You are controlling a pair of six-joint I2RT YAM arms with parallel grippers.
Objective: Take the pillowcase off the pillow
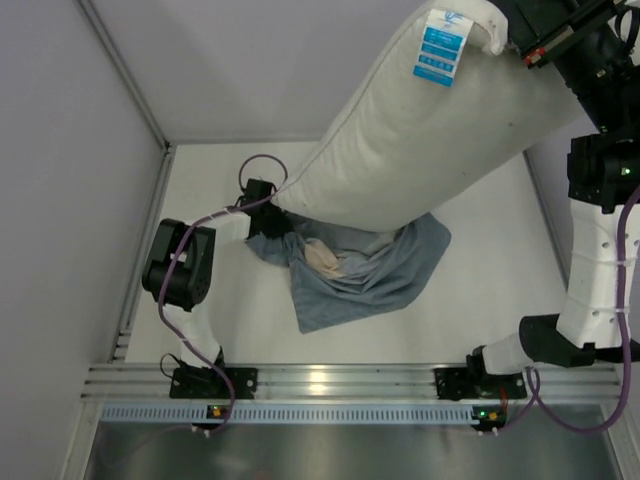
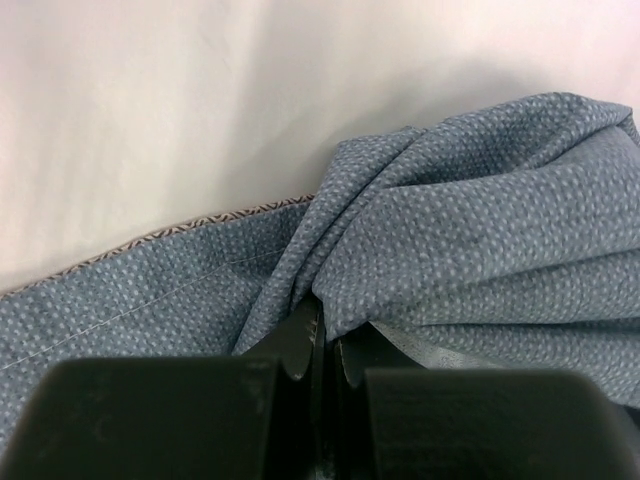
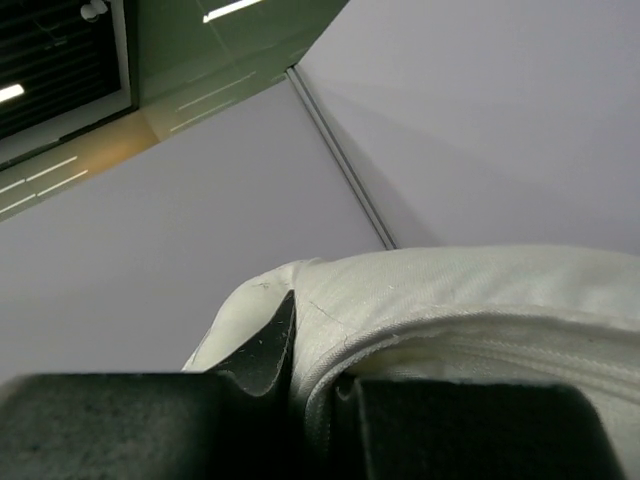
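Stripping seemed almost done: right gripper (image 1: 510,35) clamped the pillow (image 1: 420,150) aloft toward one o'clock, left gripper (image 1: 268,205) pinched the pillowcase (image 1: 370,275) at its nine o'clock edge, so the next move called for lifting clear.

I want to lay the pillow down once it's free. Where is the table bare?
Bare table lies right of the pillowcase, up to the right arm, and in a strip between it and the front rail. It is crowded at centre-left: the left gripper pinches the pillowcase beside the lifted pillow.
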